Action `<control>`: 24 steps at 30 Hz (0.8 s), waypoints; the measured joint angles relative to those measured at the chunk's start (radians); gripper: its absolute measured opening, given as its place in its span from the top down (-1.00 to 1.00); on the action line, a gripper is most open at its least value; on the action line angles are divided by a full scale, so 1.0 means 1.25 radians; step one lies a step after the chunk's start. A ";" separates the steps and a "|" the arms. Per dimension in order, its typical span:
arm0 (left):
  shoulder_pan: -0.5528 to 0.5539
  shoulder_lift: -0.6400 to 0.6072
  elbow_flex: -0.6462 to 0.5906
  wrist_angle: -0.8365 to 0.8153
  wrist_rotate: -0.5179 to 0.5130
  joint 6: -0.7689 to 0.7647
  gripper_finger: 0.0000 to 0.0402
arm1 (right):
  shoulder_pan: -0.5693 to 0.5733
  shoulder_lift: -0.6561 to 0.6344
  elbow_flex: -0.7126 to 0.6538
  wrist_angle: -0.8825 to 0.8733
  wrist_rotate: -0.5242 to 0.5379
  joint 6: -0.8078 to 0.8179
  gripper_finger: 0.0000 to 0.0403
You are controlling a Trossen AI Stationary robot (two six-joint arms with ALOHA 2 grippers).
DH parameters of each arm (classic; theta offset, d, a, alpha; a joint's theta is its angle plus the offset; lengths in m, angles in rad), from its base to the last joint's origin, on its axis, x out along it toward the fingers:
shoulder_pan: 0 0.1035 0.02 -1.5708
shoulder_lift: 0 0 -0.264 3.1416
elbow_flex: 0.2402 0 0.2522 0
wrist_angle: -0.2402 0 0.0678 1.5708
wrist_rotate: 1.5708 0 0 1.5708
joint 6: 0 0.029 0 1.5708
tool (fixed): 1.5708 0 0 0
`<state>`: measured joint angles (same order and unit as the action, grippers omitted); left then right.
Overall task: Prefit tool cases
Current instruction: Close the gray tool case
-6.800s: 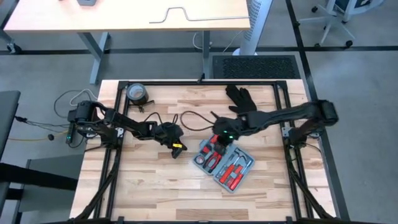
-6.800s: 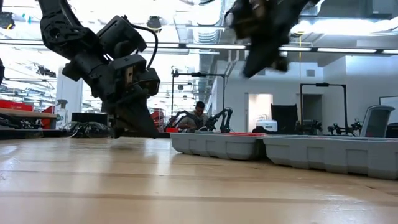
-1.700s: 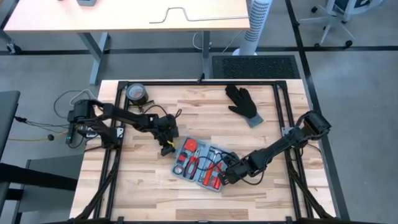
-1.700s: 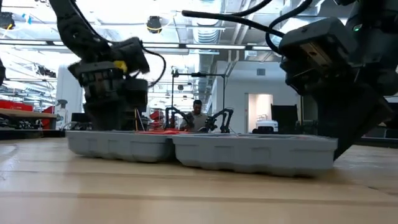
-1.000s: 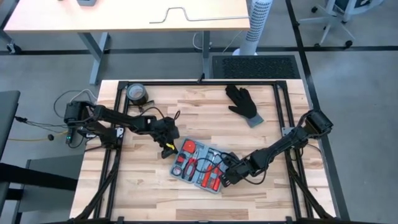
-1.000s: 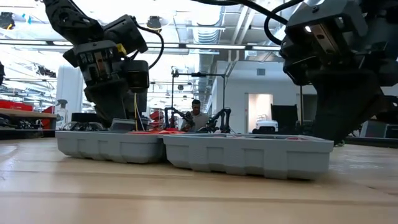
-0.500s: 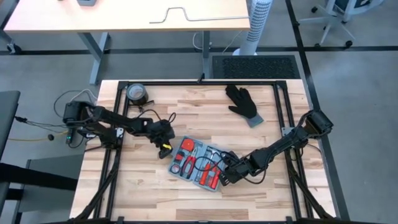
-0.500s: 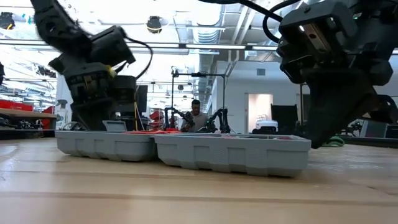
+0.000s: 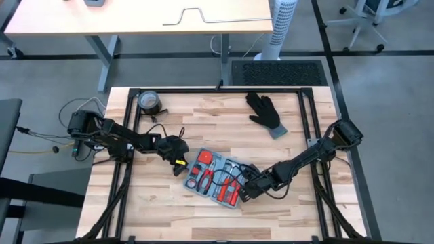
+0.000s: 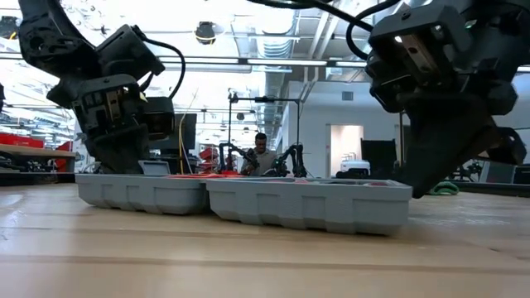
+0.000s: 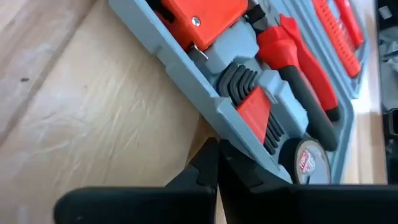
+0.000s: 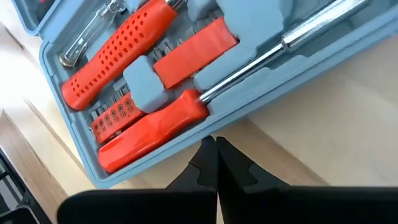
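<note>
The tool case [image 9: 215, 179] lies open and flat on the wooden table, both halves up. Red-handled tools sit in its grey recesses [image 12: 155, 87]. My left gripper [image 9: 179, 165] is shut at the case's left end; in its wrist view the fingertips [image 11: 216, 149] stand at the foot of the case's outer wall [image 11: 186, 93]. My right gripper [image 9: 244, 193] is shut at the case's right near corner. In the low view the case [image 10: 240, 203] stretches between the two grippers. My left gripper has its shut fingertips right at the bottom edge of the case's left-end wall [image 11: 208, 127], coming in low from the table's left; whether they touch it I cannot tell. My right gripper sets its shut fingertips against the outer wall [image 12: 214, 127] of the half with the red screwdriver, slanting down from the table's right. The case lies flat on the table.
A black glove [image 9: 264, 112] lies at the far right of the table and a dark tape roll [image 9: 149, 102] at the far left corner. Black frame rails [image 9: 306, 135] run along the table's sides. A person [image 10: 263, 153] sits far off in the room behind.
The open case has slid a little toward the table's left edge and turned slightly, staying flat, with my right gripper moving from above its far left part to its right near corner. My left gripper has drawn back toward the table's left, staying shut.
</note>
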<state>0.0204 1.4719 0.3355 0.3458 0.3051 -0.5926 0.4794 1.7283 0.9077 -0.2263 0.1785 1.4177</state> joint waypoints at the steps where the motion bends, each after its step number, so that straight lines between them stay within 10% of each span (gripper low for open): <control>1: -0.005 0.000 0.000 -0.010 -0.008 -0.001 1.00 | -0.004 0.000 0.000 0.001 0.000 -0.002 1.00; 24: -0.029 -0.022 -0.016 0.102 0.019 -0.078 1.00 | -0.010 0.000 -0.001 0.026 -0.016 -0.031 1.00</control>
<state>-0.0162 1.4444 0.3159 0.4731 0.3285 -0.6903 0.4664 1.7284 0.9062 -0.1934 0.1589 1.3791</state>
